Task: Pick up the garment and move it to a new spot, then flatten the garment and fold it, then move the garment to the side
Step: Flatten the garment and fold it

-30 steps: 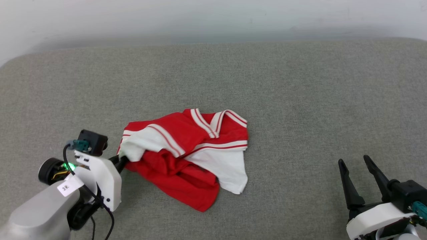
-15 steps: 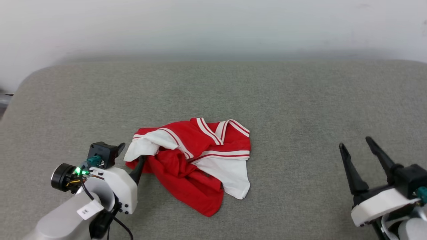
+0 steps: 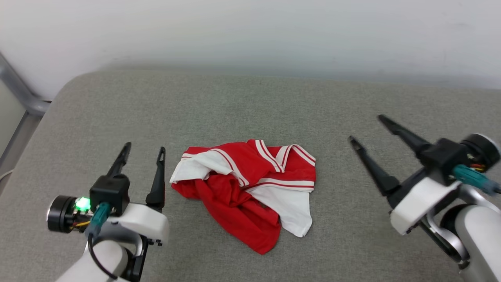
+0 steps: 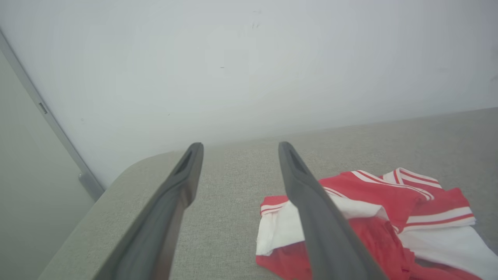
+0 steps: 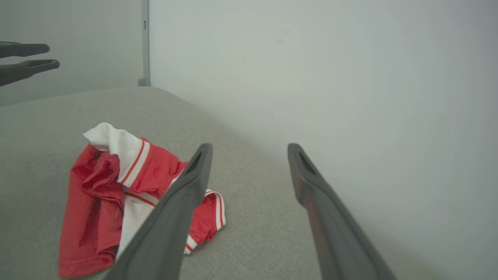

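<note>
Both of your tools are empty and spread wide: the left tool hangs just beside the garment's left edge without touching it, and the right tool hovers well apart on the other side, fingers angled inward. The garment lies in a crumpled heap near the middle of the grey fabric cushion. The striped collar faces up at the far side, one white sleeve is bunched toward your left tool, the other sleeve is spread at the near right, and the red body is twisted underneath. With the shirt set down and nothing gripped, you look to be at the start of the flattening step. The next move calls for finding two separate edges, probably the sleeve or shoulder nearest each tool, and drawing them apart. The hem is buried in folds, so you cannot pick it out yet. Nothing on the cushion stands between either tool and the cloth. The pale wall runs close behind, and a grey metal rail stands off the left corner, so keep wide sweeps short there.
</note>
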Motion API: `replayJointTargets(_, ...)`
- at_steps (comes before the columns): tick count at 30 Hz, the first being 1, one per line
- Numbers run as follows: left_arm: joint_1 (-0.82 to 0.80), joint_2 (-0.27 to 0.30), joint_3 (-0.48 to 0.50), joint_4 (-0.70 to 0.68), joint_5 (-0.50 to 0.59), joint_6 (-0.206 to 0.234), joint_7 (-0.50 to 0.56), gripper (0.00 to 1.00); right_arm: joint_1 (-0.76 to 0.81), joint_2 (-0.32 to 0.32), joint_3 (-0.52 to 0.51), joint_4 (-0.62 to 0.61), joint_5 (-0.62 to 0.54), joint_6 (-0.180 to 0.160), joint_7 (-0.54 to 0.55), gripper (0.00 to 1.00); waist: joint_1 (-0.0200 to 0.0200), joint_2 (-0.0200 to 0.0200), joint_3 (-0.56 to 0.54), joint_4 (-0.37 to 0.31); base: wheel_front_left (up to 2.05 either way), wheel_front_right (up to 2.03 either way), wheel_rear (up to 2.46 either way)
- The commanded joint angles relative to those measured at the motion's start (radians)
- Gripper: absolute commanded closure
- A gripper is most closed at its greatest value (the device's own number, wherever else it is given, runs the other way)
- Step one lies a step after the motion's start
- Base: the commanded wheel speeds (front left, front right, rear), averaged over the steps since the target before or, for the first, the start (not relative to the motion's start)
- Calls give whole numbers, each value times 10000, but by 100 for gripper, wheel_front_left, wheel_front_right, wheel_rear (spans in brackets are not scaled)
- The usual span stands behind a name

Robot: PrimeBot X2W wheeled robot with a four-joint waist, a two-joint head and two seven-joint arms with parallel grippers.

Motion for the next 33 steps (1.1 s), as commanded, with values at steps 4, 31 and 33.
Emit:
replayJointTargets(4, 997, -522, 1251, -933, 1248, 499, -37, 0, -1080, -701, 1630, 2, 815, -11, 1103, 0, 0, 0, 186, 195, 0, 0, 0)
replayJointTargets(31, 2479, -4364, 4584, -939, 4521, -1625, -38, 0, -4987, -1421, 9071, 2196, 4567, -11, 6165, 0, 0, 0, 1819, 1445, 0, 0, 0)
replayJointTargets(33, 2462, -4557, 4710, -870, 4651, -1788, -38, 0, -4682, -1318, 9120, 2476, 4396, -11, 6291, 0, 0, 0, 1872, 1489, 0, 0, 0)
